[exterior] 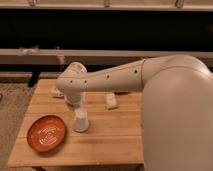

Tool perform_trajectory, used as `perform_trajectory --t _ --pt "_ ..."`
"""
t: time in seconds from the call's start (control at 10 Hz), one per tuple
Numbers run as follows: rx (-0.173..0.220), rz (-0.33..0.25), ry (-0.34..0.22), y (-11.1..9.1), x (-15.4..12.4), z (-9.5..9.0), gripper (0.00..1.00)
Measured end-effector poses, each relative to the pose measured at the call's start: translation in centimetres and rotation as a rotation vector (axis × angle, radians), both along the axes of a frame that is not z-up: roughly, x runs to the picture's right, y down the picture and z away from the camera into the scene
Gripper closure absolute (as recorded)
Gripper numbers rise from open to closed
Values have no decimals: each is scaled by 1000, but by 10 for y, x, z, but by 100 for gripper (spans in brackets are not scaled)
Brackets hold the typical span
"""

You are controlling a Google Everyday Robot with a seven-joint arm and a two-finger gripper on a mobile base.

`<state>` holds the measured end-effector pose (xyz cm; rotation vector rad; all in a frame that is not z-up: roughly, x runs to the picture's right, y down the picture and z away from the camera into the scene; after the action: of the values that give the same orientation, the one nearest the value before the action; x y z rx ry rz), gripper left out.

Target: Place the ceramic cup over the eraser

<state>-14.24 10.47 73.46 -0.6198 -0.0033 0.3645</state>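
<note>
Fingers hidden behind wrist, cannot tell state; gripper directly above ceramic cup. Cup upside down on wooden table, mid-left, just right of orange plate. White block toward back edge.

counter: wood — pale planks with a matt grain, as we see it
ceramic cup: smooth white, faintly glossy
orange plate: glazed-looking, with a soft sheen
hand: directly above the cup — we see smooth white matt plastic casing
</note>
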Motion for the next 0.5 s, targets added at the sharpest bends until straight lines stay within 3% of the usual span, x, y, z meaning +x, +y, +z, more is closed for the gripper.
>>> perform_trajectory --t 0.1,0.3,0.5 --pt "5 11 1 -6 5 -4 20" --pt "26 72 -2 -36 33 -22 20" --pt "29 118 10 -57 63 -22 20"
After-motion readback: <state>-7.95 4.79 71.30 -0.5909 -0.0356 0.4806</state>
